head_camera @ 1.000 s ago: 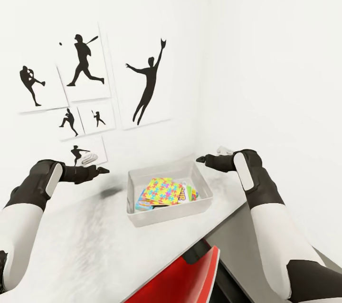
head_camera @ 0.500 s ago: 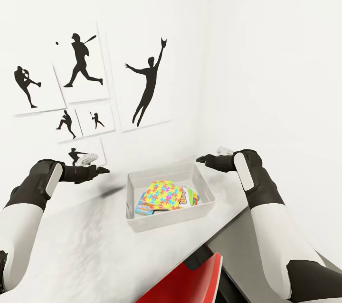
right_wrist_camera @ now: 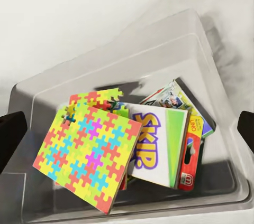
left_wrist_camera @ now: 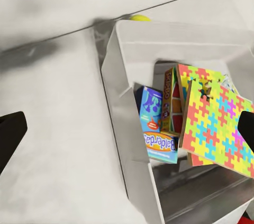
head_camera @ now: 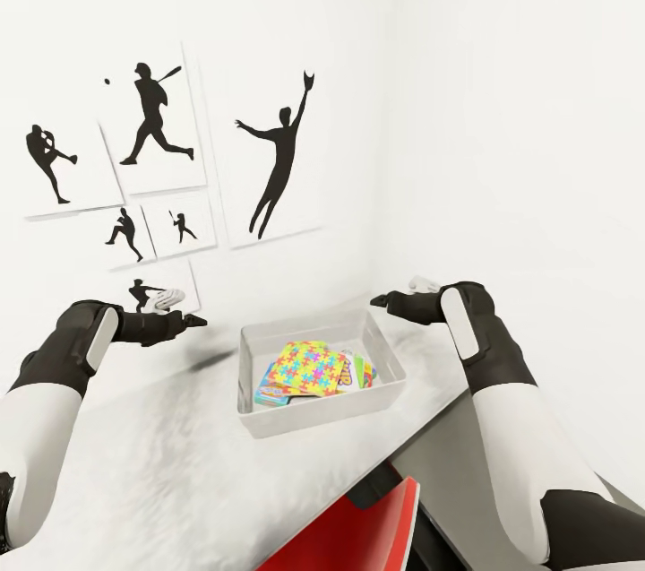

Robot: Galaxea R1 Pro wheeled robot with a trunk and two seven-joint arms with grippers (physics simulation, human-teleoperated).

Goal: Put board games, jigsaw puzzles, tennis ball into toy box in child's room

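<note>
We hold both arms above the long pale grey-white table [head_camera: 161,454]. The left gripper [head_camera: 184,320] and the right gripper [head_camera: 383,299] have their fingers spread and carry nothing. Between them and below sits the shallow pale grey plastic toy box [head_camera: 313,414]. Inside it a thin bright jigsaw puzzle board [right_wrist_camera: 87,152] leans on the flat printed board game boxes [right_wrist_camera: 159,147].

Compared with half a second ago nothing has moved; only our view shifted slightly before that. A small yellow-green tennis ball [left_wrist_camera: 140,17] peeks out just beyond the box's far wall from the left gripper, seemingly outside. We judge it possibly remains to collect.
</note>
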